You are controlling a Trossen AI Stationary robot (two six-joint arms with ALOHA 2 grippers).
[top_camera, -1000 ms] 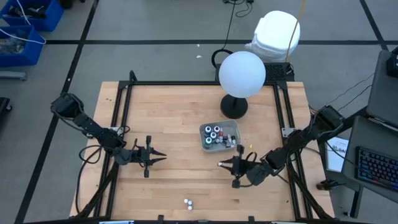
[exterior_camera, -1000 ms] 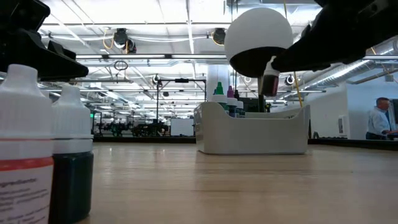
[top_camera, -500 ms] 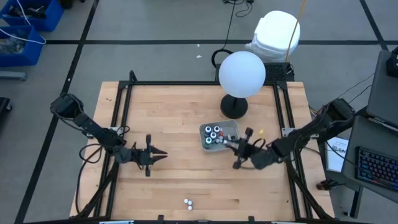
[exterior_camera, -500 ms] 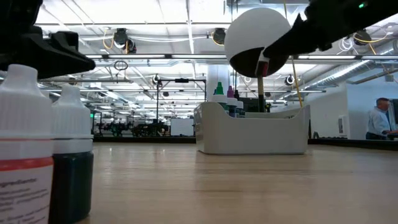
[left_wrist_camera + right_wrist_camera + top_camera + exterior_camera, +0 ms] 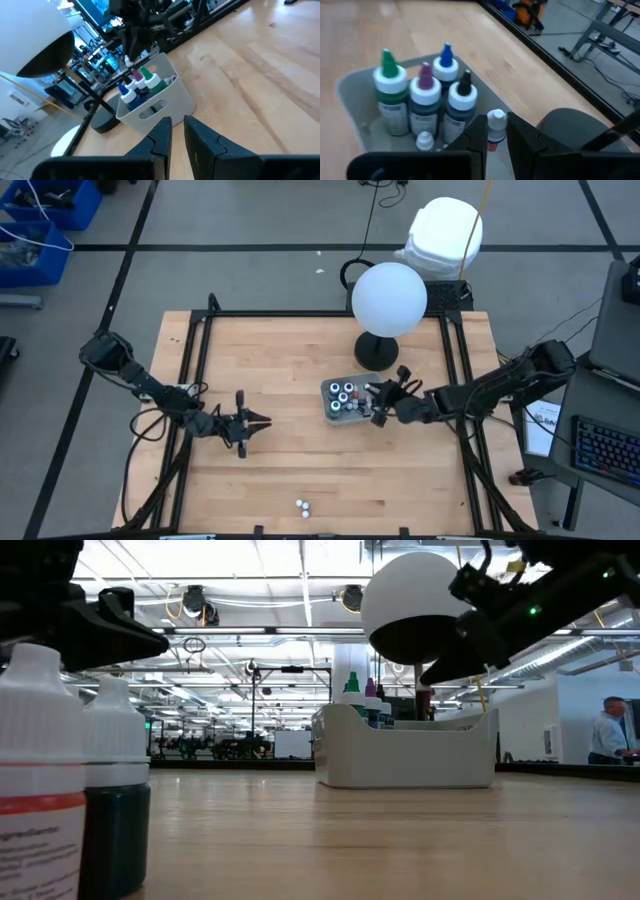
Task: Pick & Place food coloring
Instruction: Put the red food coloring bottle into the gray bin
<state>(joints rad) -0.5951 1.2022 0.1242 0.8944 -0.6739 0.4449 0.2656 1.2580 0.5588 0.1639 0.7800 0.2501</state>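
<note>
Wooden worktop (image 5: 290,370): right gripper (image 5: 378,402) holds a white-capped bottle (image 5: 496,129) upright directly over the tray (image 5: 372,382). Left gripper (image 5: 262,421), fingers narrow, waits well apart.

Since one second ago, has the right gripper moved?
Yes. The right gripper, holding a food coloring bottle, moved from open table up over the grey tray.
</note>
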